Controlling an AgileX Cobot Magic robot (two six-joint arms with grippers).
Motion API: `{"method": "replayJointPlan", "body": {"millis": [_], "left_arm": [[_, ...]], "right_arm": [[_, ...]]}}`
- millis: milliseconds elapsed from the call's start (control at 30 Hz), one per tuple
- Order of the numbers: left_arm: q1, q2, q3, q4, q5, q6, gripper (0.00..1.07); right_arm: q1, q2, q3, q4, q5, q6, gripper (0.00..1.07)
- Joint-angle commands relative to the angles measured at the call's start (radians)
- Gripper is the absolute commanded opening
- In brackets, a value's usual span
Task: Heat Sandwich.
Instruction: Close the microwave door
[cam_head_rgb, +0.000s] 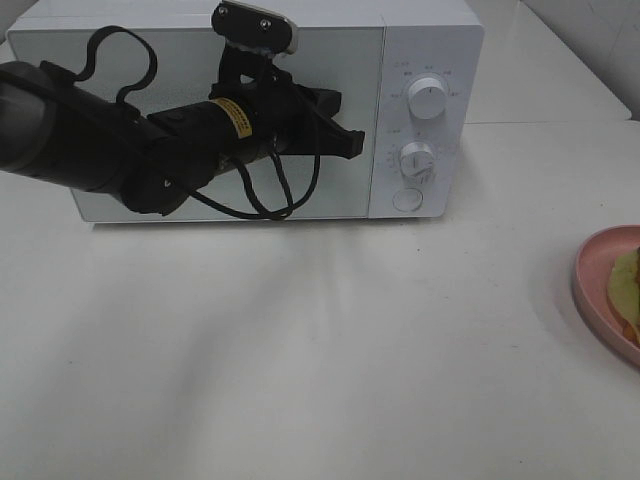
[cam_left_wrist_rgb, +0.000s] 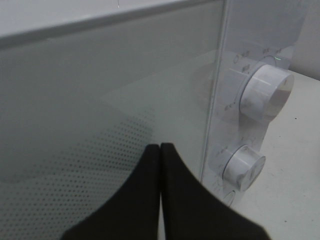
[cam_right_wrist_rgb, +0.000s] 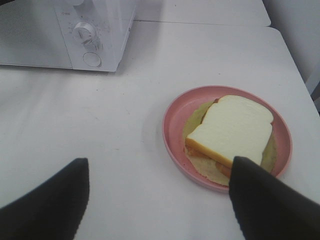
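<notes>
The left gripper (cam_head_rgb: 345, 140) has its two black fingers pressed flat together with nothing between them, tips pointed at the closed microwave door (cam_head_rgb: 200, 60) close to its right-hand edge, beside the control panel (cam_head_rgb: 425, 110). From the wrist view the door's dotted glass fills the sight, and the upper dial (cam_left_wrist_rgb: 265, 92) and lower dial (cam_left_wrist_rgb: 243, 167) sit just past the door seam. Below them is the round button (cam_head_rgb: 407, 199), at about five o'clock from the fingertips in the high view.

The right gripper (cam_right_wrist_rgb: 160, 200) hangs wide open and empty over the table (cam_head_rgb: 300, 350), its fingers apart above the near rim of the pink plate (cam_right_wrist_rgb: 172, 130). The sandwich (cam_right_wrist_rgb: 232, 132) lies on that plate, well away from the microwave (cam_head_rgb: 420, 30), out at the right edge of the high view, roughly four o'clock from the oven.

To my eye the job is at its start: the door is shut and the food untouched. The next move looks like getting the door open, probably a push on that round button, which calls for a small, steady drop of the closed tips without knocking the dials.
</notes>
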Motion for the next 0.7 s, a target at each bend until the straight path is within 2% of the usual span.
{"method": "replayJointPlan", "body": {"millis": [33, 433, 567, 700], "left_arm": [[0.037, 0.006, -0.032, -0.141, -0.029, -0.003, 0.0], [0.032, -0.001, -0.032, -0.13, -0.01, -0.003, 0.0], [0.032, -0.034, -0.025, -0.124, 0.057, -0.003, 0.0], [0.032, -0.09, 0.048, -0.12, 0.081, -0.003, 0.0]], "right_arm": [[-0.006, -0.026, 0.003, 0.0, -0.012, -0.006, 0.75], [-0.006, -0.026, 0.003, 0.0, -0.012, -0.006, 0.75], [-0.006, -0.026, 0.003, 0.0, -0.012, -0.006, 0.75], [-0.006, -0.026, 0.003, 0.0, -0.012, -0.006, 0.75]]}}
